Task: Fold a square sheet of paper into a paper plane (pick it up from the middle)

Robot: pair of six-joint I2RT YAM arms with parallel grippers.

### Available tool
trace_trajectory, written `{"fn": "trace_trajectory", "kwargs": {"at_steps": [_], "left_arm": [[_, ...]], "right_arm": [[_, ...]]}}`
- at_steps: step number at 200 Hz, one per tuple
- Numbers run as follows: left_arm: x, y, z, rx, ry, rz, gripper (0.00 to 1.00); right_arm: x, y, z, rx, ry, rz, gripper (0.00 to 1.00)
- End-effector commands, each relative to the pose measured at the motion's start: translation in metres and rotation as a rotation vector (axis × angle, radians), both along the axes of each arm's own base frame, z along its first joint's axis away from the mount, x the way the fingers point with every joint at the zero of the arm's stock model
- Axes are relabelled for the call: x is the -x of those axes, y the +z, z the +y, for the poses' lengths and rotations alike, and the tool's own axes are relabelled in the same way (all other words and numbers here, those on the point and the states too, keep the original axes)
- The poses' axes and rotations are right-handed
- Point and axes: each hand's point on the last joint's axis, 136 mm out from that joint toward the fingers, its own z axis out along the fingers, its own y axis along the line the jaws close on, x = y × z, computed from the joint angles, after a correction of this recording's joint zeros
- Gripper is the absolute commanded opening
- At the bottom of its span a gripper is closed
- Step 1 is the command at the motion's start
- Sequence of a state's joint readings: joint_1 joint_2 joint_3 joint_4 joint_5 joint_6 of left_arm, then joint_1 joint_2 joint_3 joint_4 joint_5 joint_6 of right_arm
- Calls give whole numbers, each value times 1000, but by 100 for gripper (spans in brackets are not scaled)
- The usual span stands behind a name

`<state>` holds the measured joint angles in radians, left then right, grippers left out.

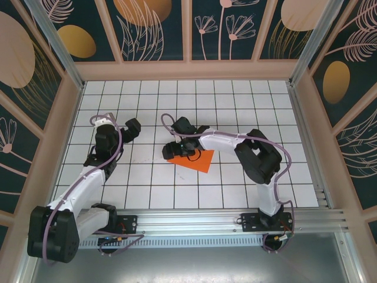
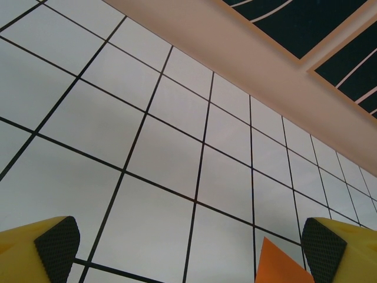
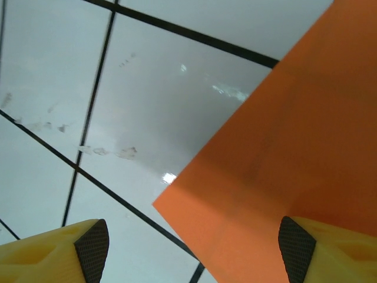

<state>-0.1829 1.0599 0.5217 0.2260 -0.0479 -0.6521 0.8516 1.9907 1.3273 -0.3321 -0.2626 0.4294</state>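
Note:
The square sheet of paper [image 1: 197, 160], bright orange, lies flat on the white grid table [image 1: 235, 106] near the middle and shows as a triangular shape, its left part hidden under my right gripper [image 1: 175, 147]. In the right wrist view the paper [image 3: 283, 153] has a faint crease, and one corner lies between the wide-apart pads of my right gripper [image 3: 194, 250], which is open and holds nothing. My left gripper [image 1: 131, 128] hovers to the left of the paper. It is open [image 2: 188, 244] over bare tiles, with an orange corner [image 2: 280, 266] near its right fingertip [image 2: 321, 244]. A paper plane is out of view.
Patterned walls with a wooden ledge [image 1: 188, 69] close in the table at the back and sides. An aluminium rail [image 1: 224, 221] carries both arm bases along the near edge. Faint smudges [image 3: 109, 151] mark the tile left of the paper.

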Motion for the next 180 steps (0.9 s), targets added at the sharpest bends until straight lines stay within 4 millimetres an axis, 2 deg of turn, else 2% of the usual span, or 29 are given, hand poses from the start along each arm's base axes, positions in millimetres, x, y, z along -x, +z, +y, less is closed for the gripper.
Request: {"fn": "trace_trajectory", "kwargs": {"at_steps": [1, 42, 67, 86, 134, 180], "left_arm": [[5, -5, -7, 5, -44, 13, 99], [0, 0, -27, 49, -146, 6, 98], [-2, -1, -37, 79, -193, 13, 98], [0, -4, -46, 95, -242, 25, 99], [6, -15, -63, 106, -319, 61, 98], [6, -31, -80, 149, -345, 84, 99]], "right_arm": [[13, -14, -17, 47, -12, 51, 79], [33, -20, -55, 103, -7, 54, 79], [36, -20, -80, 149, -8, 46, 79], [35, -13, -91, 161, -11, 32, 79], [5, 34, -92, 153, -122, -92, 80], [-25, 32, -120, 299, -384, -148, 86]]}}
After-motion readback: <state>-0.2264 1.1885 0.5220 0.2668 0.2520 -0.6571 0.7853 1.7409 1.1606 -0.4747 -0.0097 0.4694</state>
